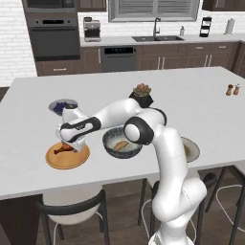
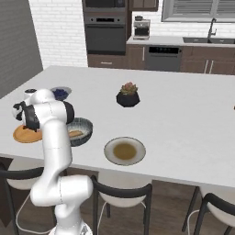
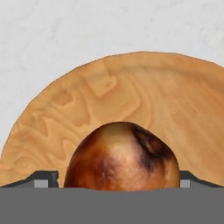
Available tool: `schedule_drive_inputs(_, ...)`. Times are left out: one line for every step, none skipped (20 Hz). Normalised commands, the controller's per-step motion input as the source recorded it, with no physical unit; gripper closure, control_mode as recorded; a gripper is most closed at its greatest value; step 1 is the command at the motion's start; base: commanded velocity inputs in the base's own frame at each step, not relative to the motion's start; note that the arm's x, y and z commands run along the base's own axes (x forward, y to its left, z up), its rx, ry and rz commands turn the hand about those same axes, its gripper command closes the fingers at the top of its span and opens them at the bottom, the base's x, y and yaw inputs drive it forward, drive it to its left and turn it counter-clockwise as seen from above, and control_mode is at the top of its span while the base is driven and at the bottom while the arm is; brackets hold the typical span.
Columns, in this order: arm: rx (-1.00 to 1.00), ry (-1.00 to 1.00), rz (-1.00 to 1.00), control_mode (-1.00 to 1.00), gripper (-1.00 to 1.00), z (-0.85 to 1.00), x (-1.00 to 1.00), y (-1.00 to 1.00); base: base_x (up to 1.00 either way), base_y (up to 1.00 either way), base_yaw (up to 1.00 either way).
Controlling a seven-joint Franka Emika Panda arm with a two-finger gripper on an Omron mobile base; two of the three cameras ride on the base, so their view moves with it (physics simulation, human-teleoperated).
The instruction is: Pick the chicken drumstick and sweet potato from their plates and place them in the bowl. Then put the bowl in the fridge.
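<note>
On the orange plate (image 1: 67, 158) at the table's near left, the chicken drumstick (image 3: 122, 157) lies between the tool's (image 3: 119, 180) spread fingers, bone end pointing left, not visibly clamped.

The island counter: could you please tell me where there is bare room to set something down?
The counter is bare on the right, between the succulent pot and the grey plate; also behind the pot. It's crowded at the left front: orange plate, bowl, berry bowl and the gripper over the chicken drumstick.
</note>
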Motion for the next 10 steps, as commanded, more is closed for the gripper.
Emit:
schedule_drive_inputs(0.0, 0.05, -0.01, -1.0, 1.0, -0.43, -0.05, 0.0, 0.0, 0.0, 0.0)
schedule_drive_inputs(0.0, 0.02, 0.0, -1.0, 1.0, -0.31, -0.13, 0.0, 0.0, 0.0, 0.0)
schedule_drive_inputs(0.0, 0.02, 0.0, -1.0, 1.0, -0.24, -0.12, 0.0, 0.0, 0.0, 0.0)
schedule_drive_inputs(-0.01, 0.01, 0.0, -1.0, 1.0, -0.13, -0.05, 0.06, 0.0, 0.0, 0.0)
schedule_drive_inputs(-0.06, 0.05, 0.0, -1.0, 1.0, 0.0, 0.0, 0.0, 0.0, 0.0, 0.0)
schedule_drive_inputs(-0.13, 0.12, 0.0, -1.0, 1.0, 0.0, 0.0, 0.0, 0.0, 0.0, 0.0)
schedule_drive_inputs(-0.14, 0.12, 0.0, -1.0, 1.0, 0.0, -0.11, 0.0, 0.0, 0.0, 0.0)
schedule_drive_inputs(-0.1, 0.09, 0.0, -1.0, 1.0, 0.06, -0.21, 0.0, 0.0, 0.0, 0.0)
schedule_drive_inputs(-0.1, 0.08, 0.0, -1.0, 1.0, 0.29, -0.26, -0.06, 0.0, 0.0, 0.0)
schedule_drive_inputs(-0.1, 0.02, 0.01, -1.0, 1.0, 0.62, -0.26, -0.19, 0.0, 0.0, 0.0)
